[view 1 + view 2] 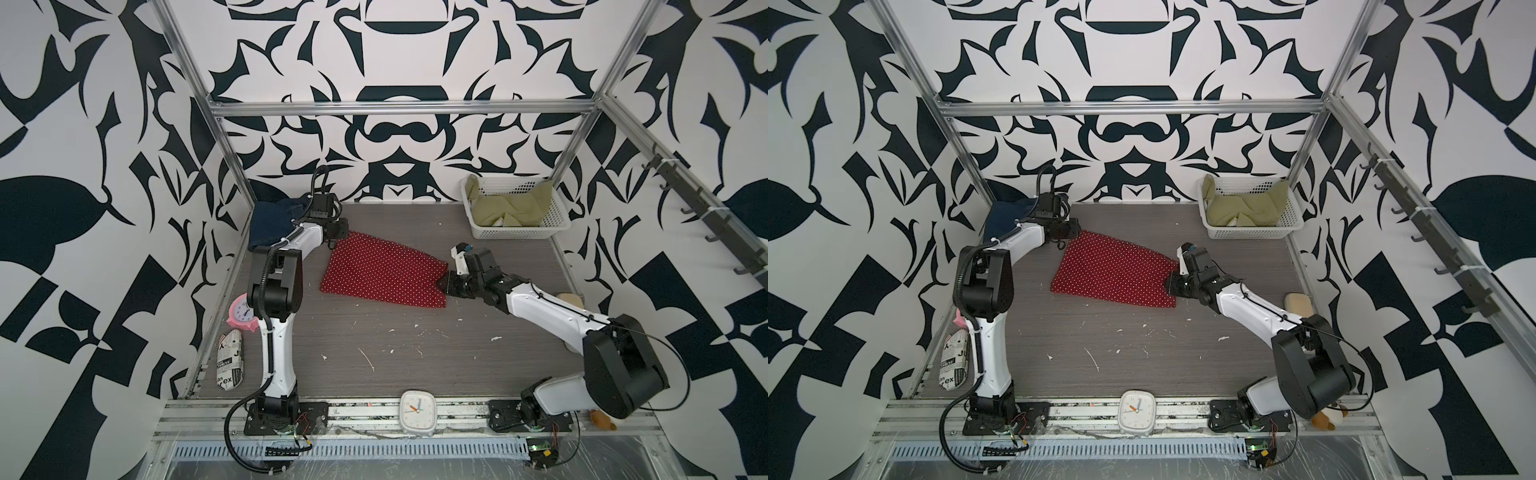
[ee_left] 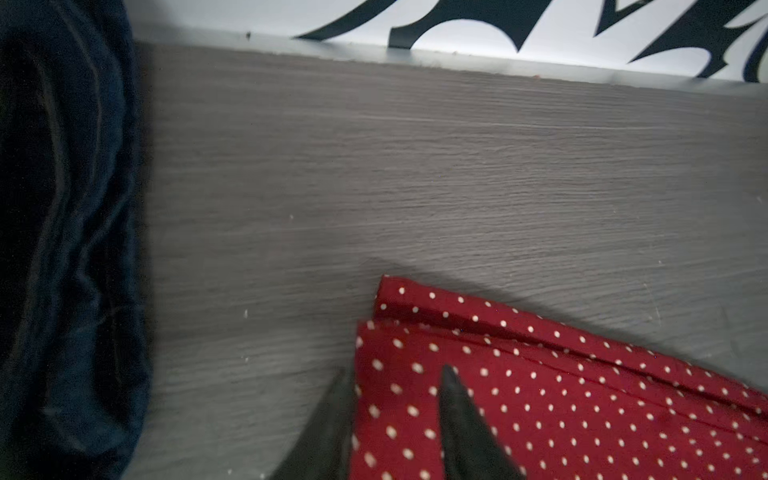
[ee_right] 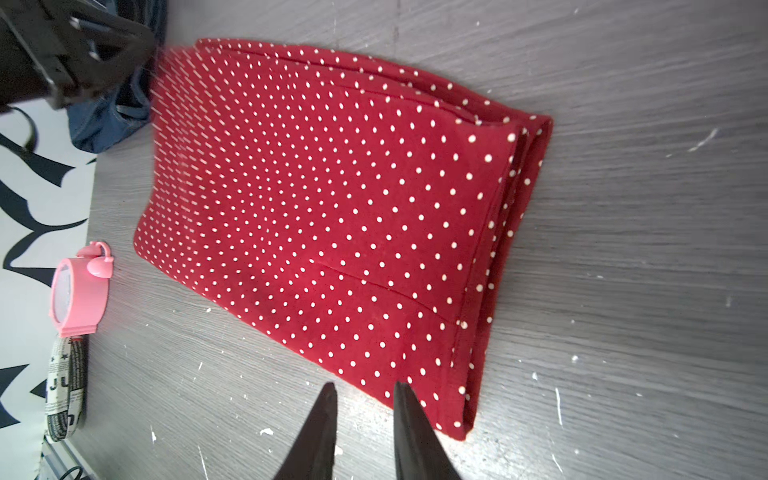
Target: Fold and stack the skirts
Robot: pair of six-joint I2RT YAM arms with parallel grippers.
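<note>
The red polka-dot skirt [image 1: 382, 270] [image 1: 1113, 270] lies folded flat mid-table. My left gripper [image 1: 334, 243] [image 2: 395, 370] is at its far-left corner, jaws apart: one finger rests over the red cloth [image 2: 540, 395], the other is beside its edge over the table. My right gripper [image 1: 442, 284] [image 3: 365, 384] is open at the skirt's right end [image 3: 332, 208], with bare table between its fingers. The dark blue denim skirt [image 1: 270, 224] [image 2: 62, 249] sits folded at the back left. The olive-green skirt [image 1: 515, 208] [image 1: 1250, 210] lies crumpled in the basket.
A white perforated basket [image 1: 515, 232] stands at the back right. A pink alarm clock [image 1: 243, 311] and a newsprint pouch [image 1: 230, 359] lie along the left edge. A white clock [image 1: 417, 411] sits on the front rail and a beige sponge [image 1: 1298, 303] at the right edge.
</note>
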